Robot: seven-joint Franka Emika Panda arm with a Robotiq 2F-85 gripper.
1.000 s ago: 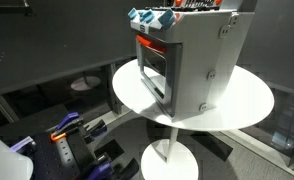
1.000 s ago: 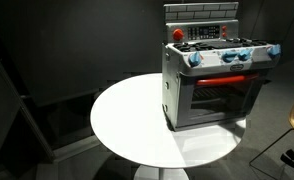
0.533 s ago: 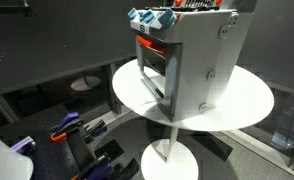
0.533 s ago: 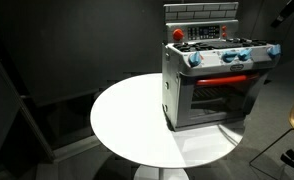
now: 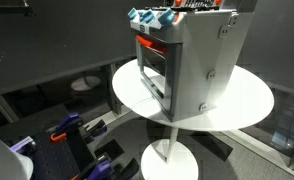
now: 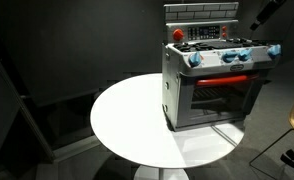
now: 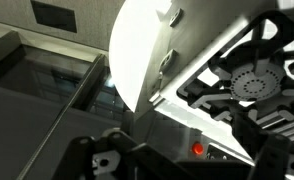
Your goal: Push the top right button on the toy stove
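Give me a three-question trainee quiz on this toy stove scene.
1. True or false: the toy stove stands on the round white table.
2. The knobs along the stove's front are: A yellow, B blue, C green.
3. In an exterior view, is the end effector touching the stove?
Key: 1 true; 2 B; 3 no, it hangs apart, up beside the stove.

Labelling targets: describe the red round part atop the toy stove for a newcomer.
On the round white table stands the silver-grey boxy toy stove. In an exterior view, the small red round part sits at the cooktop's rear corner, image-left; the front knobs nearby are all blue.
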